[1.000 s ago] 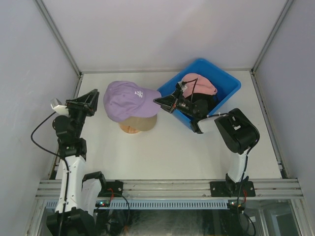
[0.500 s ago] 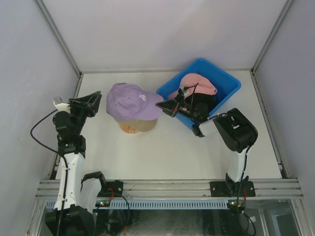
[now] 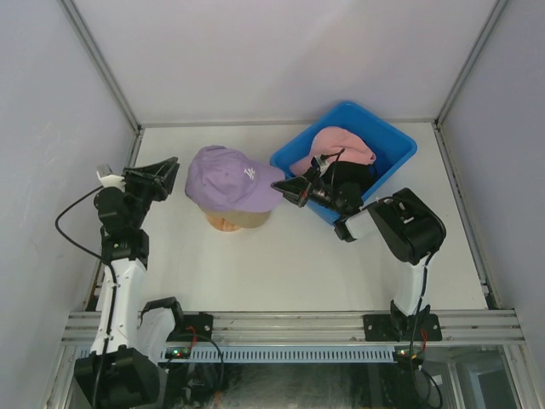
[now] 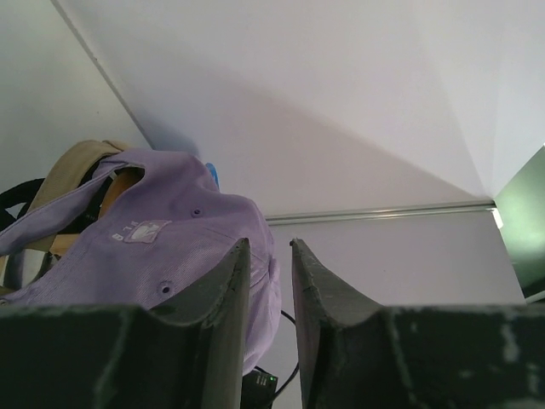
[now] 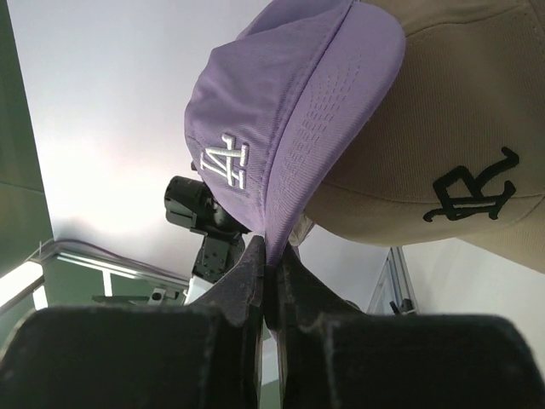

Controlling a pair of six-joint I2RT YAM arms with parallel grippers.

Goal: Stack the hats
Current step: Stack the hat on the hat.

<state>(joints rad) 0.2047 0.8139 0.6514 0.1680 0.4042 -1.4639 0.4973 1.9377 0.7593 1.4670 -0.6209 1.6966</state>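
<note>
Right gripper clamped on brim of soft purple fabric cap; left gripper slightly apart, empty, near it

Left arm: we're seeing white shells on the long links and black housings at every joint.
Right arm: same livery here, a white upright link topped by a bulky, rounded black joint.
Left claw: matt black, with two wedge-shaped fingers, scuffed and pale-flecked up close.
Right claw: black too, its fingers tapering to thin tips.
Cable: thin and black, and we see it looping off the left arm's side.
Bases: black blocks, with a small red light below the left one.
</note>
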